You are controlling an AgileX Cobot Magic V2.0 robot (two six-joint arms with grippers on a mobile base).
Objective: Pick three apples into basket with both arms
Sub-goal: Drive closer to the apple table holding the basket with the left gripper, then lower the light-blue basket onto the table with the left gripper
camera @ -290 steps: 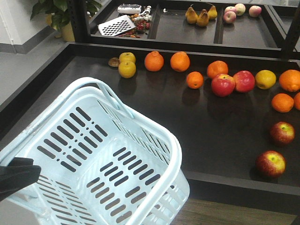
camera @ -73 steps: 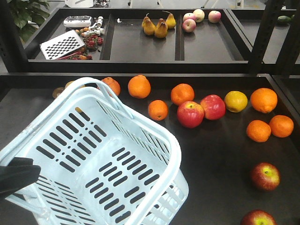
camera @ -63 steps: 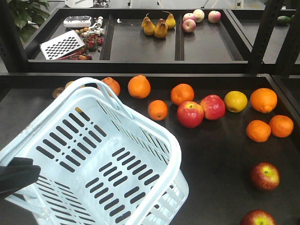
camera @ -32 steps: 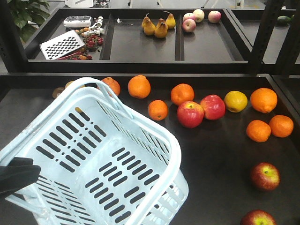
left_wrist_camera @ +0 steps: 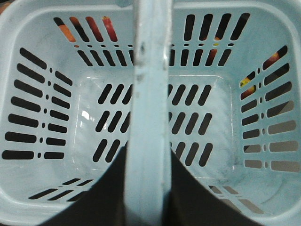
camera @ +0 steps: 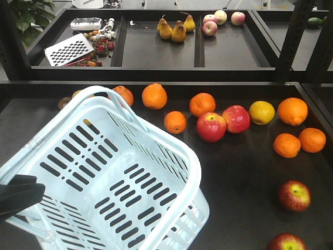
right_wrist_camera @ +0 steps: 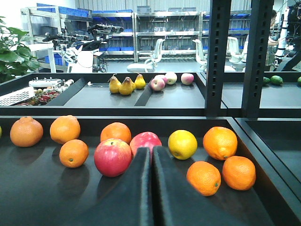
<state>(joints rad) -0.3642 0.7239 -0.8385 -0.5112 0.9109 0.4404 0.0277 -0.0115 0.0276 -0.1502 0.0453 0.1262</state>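
The pale blue basket [camera: 156, 151] hangs tilted at the left of the front view, and nothing lies in it. My left gripper [camera: 18, 199] is shut on its handle [left_wrist_camera: 150, 94], with a black finger [left_wrist_camera: 106, 193] pressed to each side. Two dark red apples with yellow patches lie on the black shelf at the right, one [camera: 294, 195] further back and one [camera: 285, 243] cut by the frame's bottom edge. My right gripper [right_wrist_camera: 151, 151] is shut and empty, low over the shelf. It does not show in the front view.
Two brighter red apples [camera: 210, 127] [camera: 237, 119], a yellow fruit [camera: 261, 112] and several oranges [camera: 154, 96] lie across the shelf's back. The upper shelf holds pears [camera: 174, 28], pale apples [camera: 220, 18] and a grater [camera: 68, 50]. A black upright post [right_wrist_camera: 218, 56] stands at the right.
Since 4.6 s ago the front view has shifted: the fruit sits lower and further left in frame. The basket keeps its place. Over the last second nothing has moved.
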